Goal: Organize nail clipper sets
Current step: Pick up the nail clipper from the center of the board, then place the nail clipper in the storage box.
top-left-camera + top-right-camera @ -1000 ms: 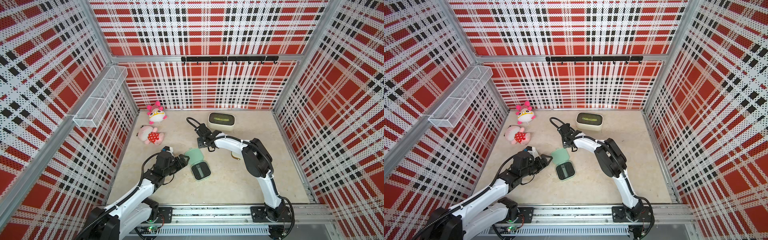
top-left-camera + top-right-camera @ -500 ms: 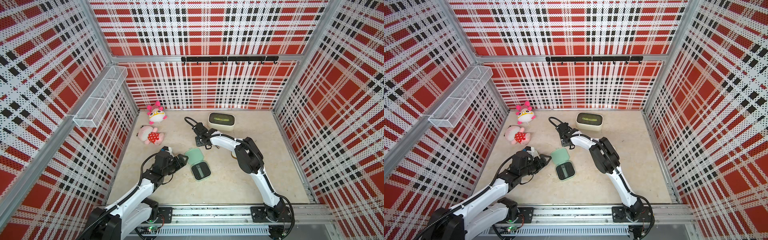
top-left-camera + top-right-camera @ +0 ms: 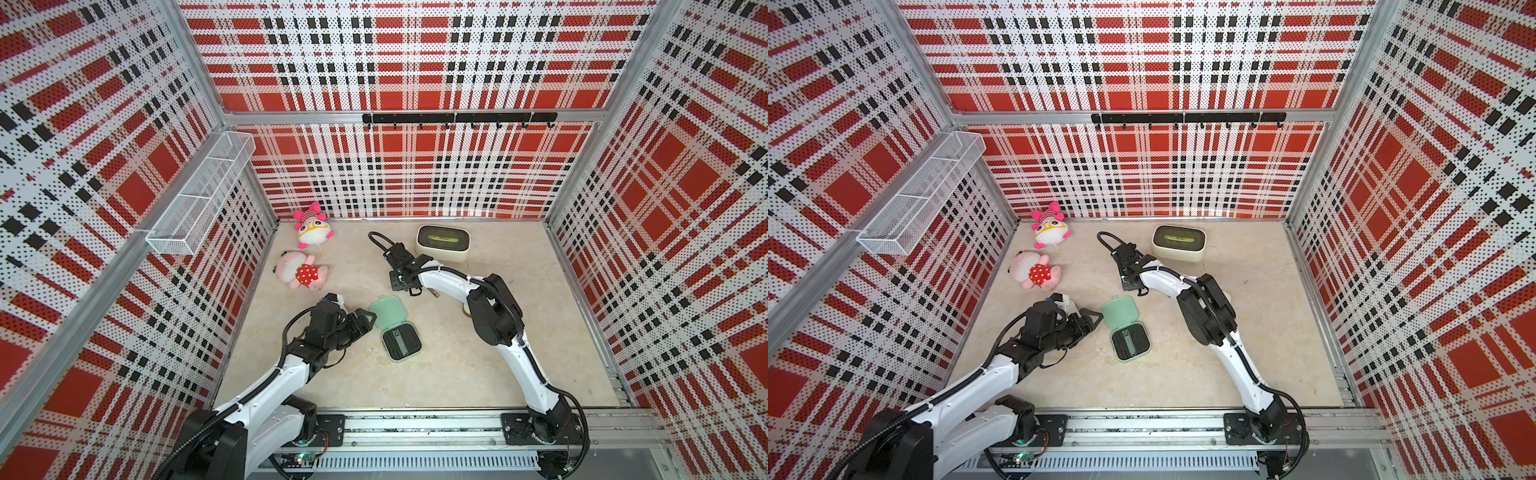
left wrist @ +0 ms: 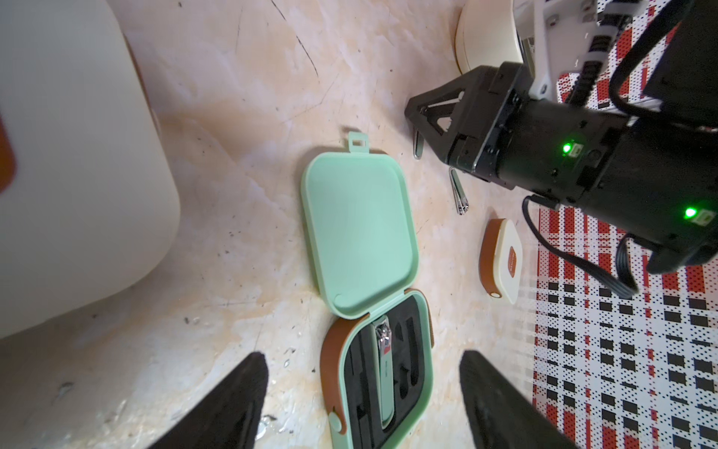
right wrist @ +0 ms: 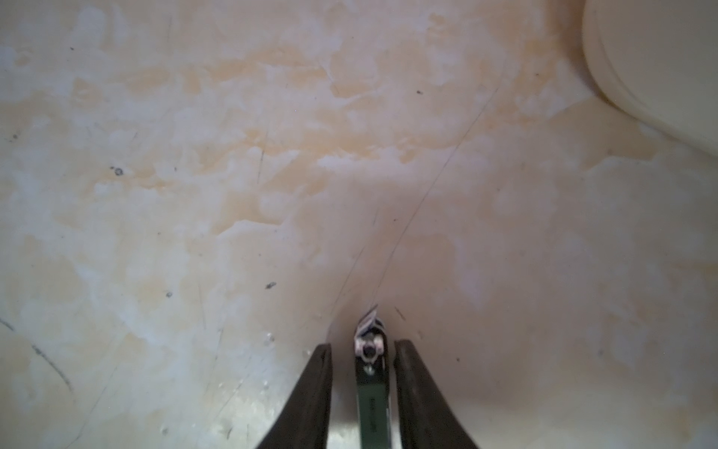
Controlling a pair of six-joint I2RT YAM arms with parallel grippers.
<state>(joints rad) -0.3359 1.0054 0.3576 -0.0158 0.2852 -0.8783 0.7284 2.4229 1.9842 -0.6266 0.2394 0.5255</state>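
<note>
The mint green case lies open in mid floor, its lid (image 3: pixel 387 309) (image 3: pixel 1120 311) behind its base (image 3: pixel 401 343). One clipper (image 4: pixel 386 373) sits in the base's black insert. My left gripper (image 3: pixel 368 320) (image 4: pixel 363 388) stands open just left of it and holds nothing. Further back, my right gripper (image 3: pixel 400 286) (image 5: pixel 363 350) points down at the floor. Its jaws stand narrowly on either side of a green-bodied nail clipper (image 5: pixel 371 388), with a thin gap showing each side. A closed cream case (image 4: pixel 501 260) and one loose silver tool (image 4: pixel 458 192) lie near it.
The larger cream box (image 3: pixel 442 243) with a dark window stands at the back, right of the right gripper. Two pink plush toys (image 3: pixel 311 228) (image 3: pixel 301 272) lie at the back left. A blurred cream shape (image 4: pixel 77 155) fills one side of the left wrist view.
The right gripper's jaws have narrowed around the clipper, and the right arm has shifted slightly back and left. The left arm has stayed put.
</note>
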